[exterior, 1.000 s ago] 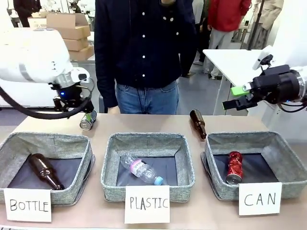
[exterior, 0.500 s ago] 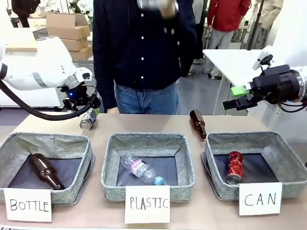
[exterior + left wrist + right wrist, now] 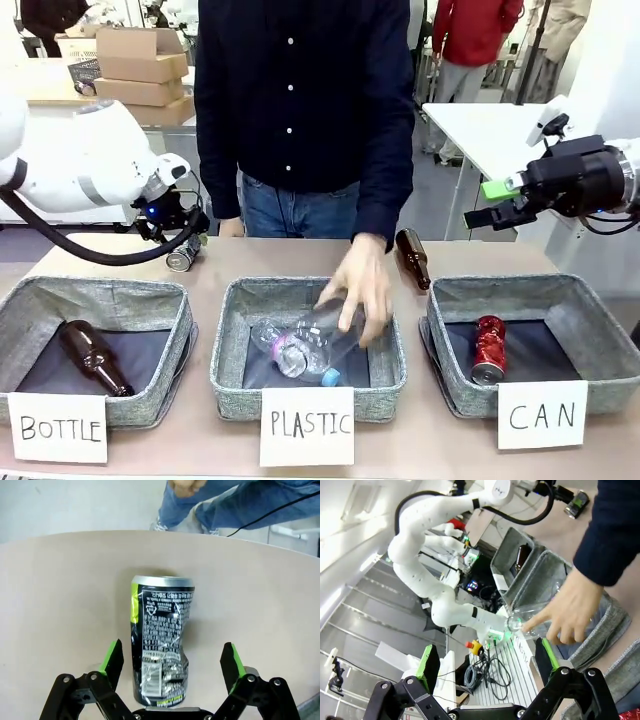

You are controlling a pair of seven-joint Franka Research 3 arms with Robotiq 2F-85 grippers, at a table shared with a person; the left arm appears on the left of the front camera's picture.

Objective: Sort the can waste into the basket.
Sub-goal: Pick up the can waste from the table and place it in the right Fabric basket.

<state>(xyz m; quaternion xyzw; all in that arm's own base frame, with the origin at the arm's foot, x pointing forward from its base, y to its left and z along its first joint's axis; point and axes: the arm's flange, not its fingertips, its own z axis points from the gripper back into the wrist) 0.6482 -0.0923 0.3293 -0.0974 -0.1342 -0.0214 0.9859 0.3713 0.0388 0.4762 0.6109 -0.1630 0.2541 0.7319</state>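
Note:
A dark can with a green stripe lies on the table behind the BOTTLE bin. In the left wrist view this can lies lengthwise between the spread fingers of my left gripper, untouched. From the front, the left gripper hangs open just over it. A red can lies inside the grey basket fronted by the "CAN" card. My right gripper hovers open and empty above the basket's far edge; the right gripper looks across the bins.
A person's hand holds a clear plastic bottle down into the PLASTIC bin, onto another bottle. A brown glass bottle lies on the table behind the bins. Another brown bottle lies in the BOTTLE bin.
My left arm has swung and lowered so its gripper straddles the dark can. The person's hand came down with a clear bottle into the PLASTIC bin. The right arm stayed still.

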